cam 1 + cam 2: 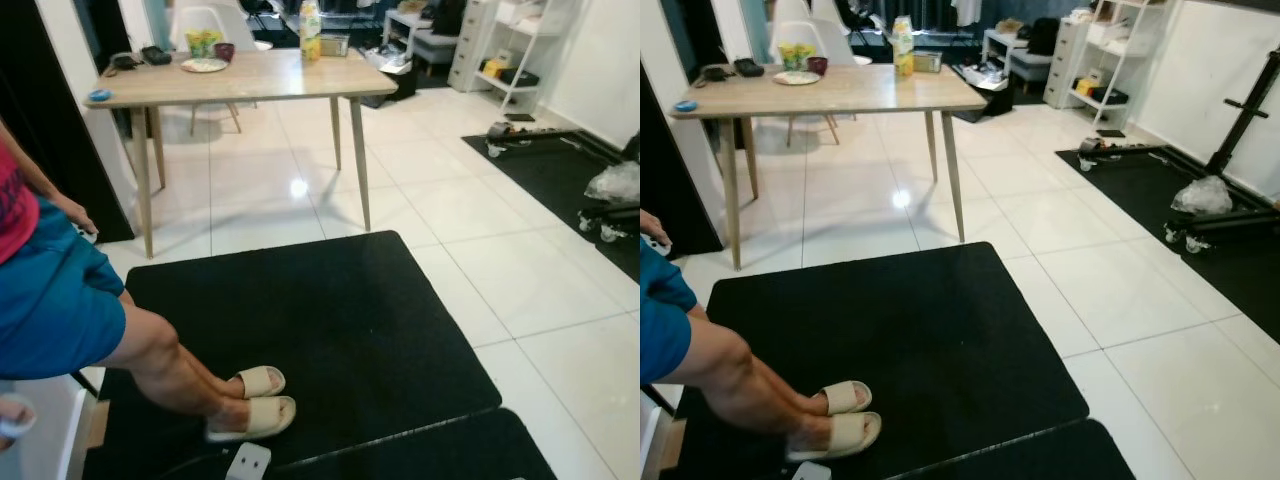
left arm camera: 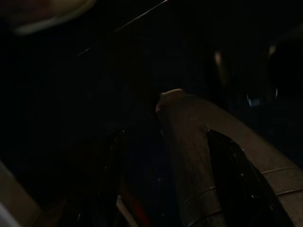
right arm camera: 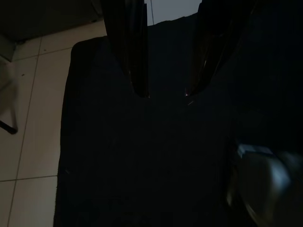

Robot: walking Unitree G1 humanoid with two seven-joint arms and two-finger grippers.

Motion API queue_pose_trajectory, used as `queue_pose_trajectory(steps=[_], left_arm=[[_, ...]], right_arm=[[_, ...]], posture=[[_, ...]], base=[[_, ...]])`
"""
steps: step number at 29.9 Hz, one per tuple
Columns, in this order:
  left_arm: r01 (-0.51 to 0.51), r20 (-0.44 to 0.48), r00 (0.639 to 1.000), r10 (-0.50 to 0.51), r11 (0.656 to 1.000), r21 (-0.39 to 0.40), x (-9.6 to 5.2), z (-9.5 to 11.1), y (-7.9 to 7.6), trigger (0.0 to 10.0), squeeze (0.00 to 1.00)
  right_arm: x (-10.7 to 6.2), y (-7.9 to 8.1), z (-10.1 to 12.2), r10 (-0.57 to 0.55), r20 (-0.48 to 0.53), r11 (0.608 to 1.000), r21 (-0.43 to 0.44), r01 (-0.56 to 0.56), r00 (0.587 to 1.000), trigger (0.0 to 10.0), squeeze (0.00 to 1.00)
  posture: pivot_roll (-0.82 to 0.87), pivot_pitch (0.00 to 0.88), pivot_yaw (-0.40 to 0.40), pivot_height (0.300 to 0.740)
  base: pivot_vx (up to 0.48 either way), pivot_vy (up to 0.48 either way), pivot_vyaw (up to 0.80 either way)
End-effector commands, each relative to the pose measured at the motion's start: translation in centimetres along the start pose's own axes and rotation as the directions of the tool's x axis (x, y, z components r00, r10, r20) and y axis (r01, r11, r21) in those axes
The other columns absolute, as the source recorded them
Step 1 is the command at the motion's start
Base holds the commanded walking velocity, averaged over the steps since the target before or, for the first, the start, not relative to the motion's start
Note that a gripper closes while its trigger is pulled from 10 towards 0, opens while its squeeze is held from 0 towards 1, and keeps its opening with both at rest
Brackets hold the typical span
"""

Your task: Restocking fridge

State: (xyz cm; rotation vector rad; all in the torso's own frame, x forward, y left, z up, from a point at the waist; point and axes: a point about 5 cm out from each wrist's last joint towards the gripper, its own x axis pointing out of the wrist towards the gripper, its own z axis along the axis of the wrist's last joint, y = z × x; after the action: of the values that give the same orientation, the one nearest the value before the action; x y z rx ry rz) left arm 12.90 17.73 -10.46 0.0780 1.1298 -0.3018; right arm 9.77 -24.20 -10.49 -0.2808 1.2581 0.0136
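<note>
Black mat [image 1: 330, 330] underfoot w/ person's legs [image 1: 160, 360] (beige slippers); table [image 1: 240, 80] beyond; right gripper [image 3: 165, 94] spread, left unclear.

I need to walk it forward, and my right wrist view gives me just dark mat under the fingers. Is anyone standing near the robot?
Observer: Yes. A person stands at the robot's left on the black mat, feet in beige slippers.
Operator: What lies past the mat?
Observer: White tile floor, then a wooden table straight ahead.
Operator: Anything on it worth restocking?
Observer: A tall yellow container stands toward the table's far side. I can't read what it is from here.
</note>
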Motion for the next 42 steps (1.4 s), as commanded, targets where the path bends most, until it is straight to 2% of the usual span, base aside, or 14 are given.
queue_pose_trajectory(steps=[1,14,18,21,29,33,36,37,42], left_arm=[[0.017,-0.049,0.999,-0.016,1.0,0.005,0.0,-1.1,-0.5,10.0,0.0],[-0.001,-0.061,0.998,0.001,1.0,0.002,-0.3,-1.6,0.3,10.0,0.0],[-0.018,-0.049,0.999,0.017,1.0,-0.011,-0.4,-1.2,0.8,10.0,0.0],[-0.055,-0.031,0.998,0.053,0.997,-0.056,-0.6,-1.0,1.5,10.0,0.0],[-0.078,-0.03,0.997,0.076,0.993,-0.085,-0.8,-1.2,2.1,10.0,0.0],[-0.085,-0.006,0.996,0.085,0.99,-0.11,-0.6,-0.5,2.1,10.0,0.0],[-0.084,-0.003,0.996,0.084,0.99,-0.111,-0.6,-0.4,2.0,10.0,0.0],[-0.079,-0.001,0.997,0.079,0.991,-0.105,-0.5,-0.2,1.9,10.0,0.0],[-0.084,-0.006,0.996,0.084,0.991,-0.103,-0.5,-0.3,2.0,10.0,0.0]], right_arm=[[0.0,-0.3,0.2,-0.011,0.0,1.0,0.004,0.011,1.0,10.0,0.0],[-0.1,-0.2,-0.8,-0.025,-0.033,0.999,0.037,0.026,0.999,10.0,0.0],[0.0,0.2,-0.4,-0.012,-0.019,0.999,0.029,0.013,1.0,10.0,0.0],[0.1,0.2,0.3,-0.006,-0.005,1.0,0.016,0.007,1.0,10.0,0.0],[0.2,0.6,1.7,0.01,0.025,1.0,-0.009,-0.01,1.0,10.0,0.0],[0.3,0.4,3.4,0.007,0.059,1.0,-0.01,-0.006,0.998,10.0,0.0],[0.3,0.4,3.6,0.004,0.06,1.0,-0.01,-0.003,0.998,10.0,0.0],[0.3,0.9,3.6,0.016,0.061,1.0,-0.013,-0.015,0.998,10.0,0.0],[0.4,1.9,3.2,0.034,0.048,0.999,-0.016,-0.033,0.998,10.0,0.0]], posture=[[-0.02,0.0,-0.041,0.74],[-0.02,0.0,-0.021,0.74],[-0.02,0.0,-0.021,0.74],[0.0,0.0,-0.036,0.74],[0.01,0.0,-0.035,0.74],[0.03,0.0,-0.032,0.74],[0.04,0.0,-0.03,0.74],[0.05,0.0,-0.035,0.74],[0.04,0.0,-0.025,0.74]], base=[[0.319,0.0,0.0],[0.318,0.0,-0.6],[0.322,0.0,0.0],[0.321,0.0,0.0],[0.318,0.0,0.0],[0.322,0.0,0.0],[0.319,0.0,0.0],[0.315,0.0,0.0],[0.319,0.0,0.0]])
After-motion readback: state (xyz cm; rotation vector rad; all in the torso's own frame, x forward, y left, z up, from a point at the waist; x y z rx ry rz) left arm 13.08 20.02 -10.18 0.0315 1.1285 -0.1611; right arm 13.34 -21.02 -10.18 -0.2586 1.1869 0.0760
